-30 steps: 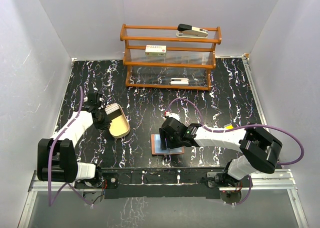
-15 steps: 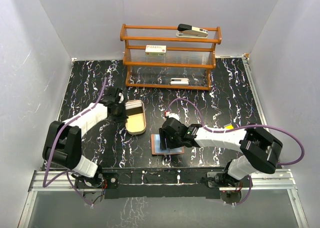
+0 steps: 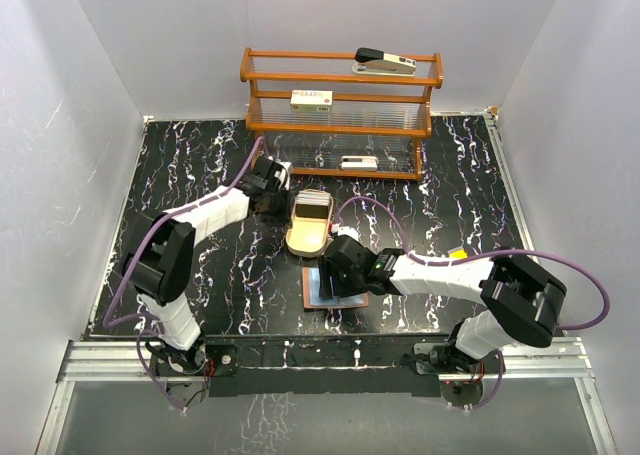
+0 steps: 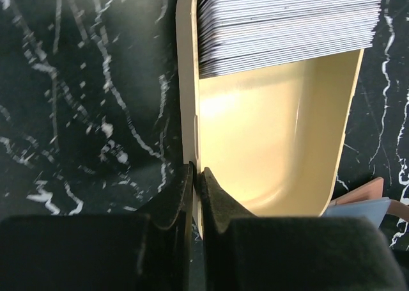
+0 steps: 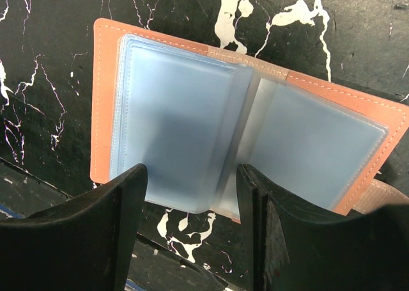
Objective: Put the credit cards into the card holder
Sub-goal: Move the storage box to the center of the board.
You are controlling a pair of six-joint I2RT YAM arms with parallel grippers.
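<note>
Left gripper is pressed together on the side rim of the tan oval tray, thin metal wall pinched between the pads. The stack of credit cards sits in the far end of the tray, upper right of the wrist view; the near end is bare. The change: a second ago the tray was at left-centre of the top view, and now the left arm has swung it to the middle, its lower end just above the card holder. Right gripper is spread wide, holding nothing, hovering low over the card holder, which lies open on the black marble table with its bluish sleeves showing empty. My read: the cards are now in the right arm's reach, none loaded yet, and picking one comes next.
</note>
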